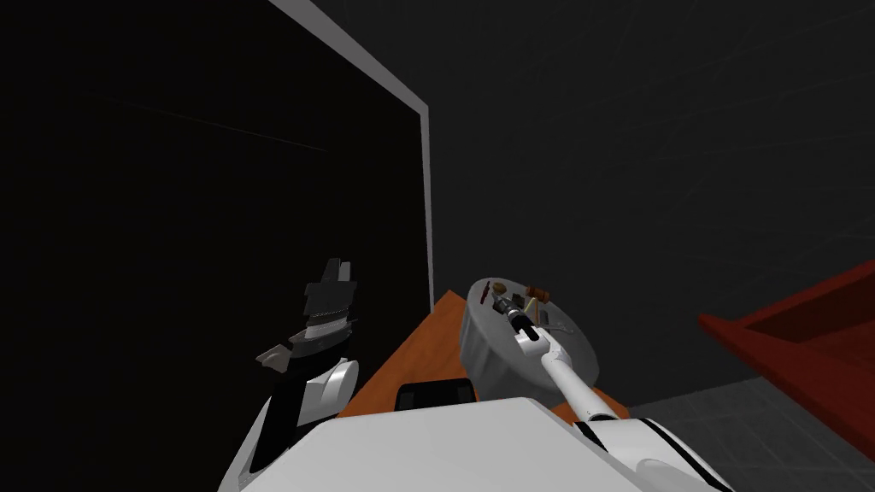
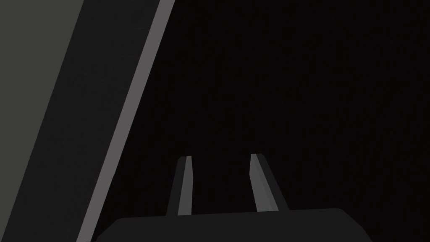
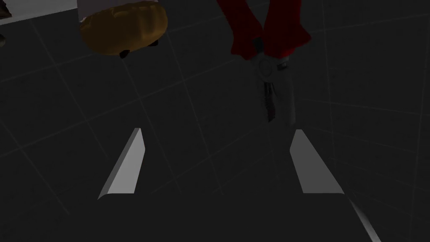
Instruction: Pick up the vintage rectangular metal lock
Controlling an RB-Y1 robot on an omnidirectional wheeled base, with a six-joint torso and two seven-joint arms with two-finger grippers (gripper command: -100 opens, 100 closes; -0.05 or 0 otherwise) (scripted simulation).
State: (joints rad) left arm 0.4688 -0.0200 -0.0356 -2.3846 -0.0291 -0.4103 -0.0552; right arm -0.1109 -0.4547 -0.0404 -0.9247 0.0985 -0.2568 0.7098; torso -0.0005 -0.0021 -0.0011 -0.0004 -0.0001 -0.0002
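A round grey table top (image 1: 496,350) carries several small items. My right gripper (image 1: 504,305) reaches over it from the near side. In the right wrist view that gripper (image 3: 216,130) is open with nothing between its fingers, over a dark tiled surface. Beyond the fingertips lies a golden-brown, rounded thing (image 3: 124,27) with a dark part under it; I cannot tell whether it is the lock. A red-handled tool (image 3: 264,29) with a grey metal nose lies beyond the other fingertip. In the head view a brown item (image 1: 537,295) and a dark red item (image 1: 485,292) flank the gripper. My left gripper (image 1: 340,270) is raised at the left, open (image 2: 220,156).
The round top stands against an orange-brown surface (image 1: 402,363) partly hidden by a dark flat part of my own body. A dark red piece of furniture (image 1: 795,342) stands at the right. A light wall edge (image 1: 425,188) borders a black area at the left.
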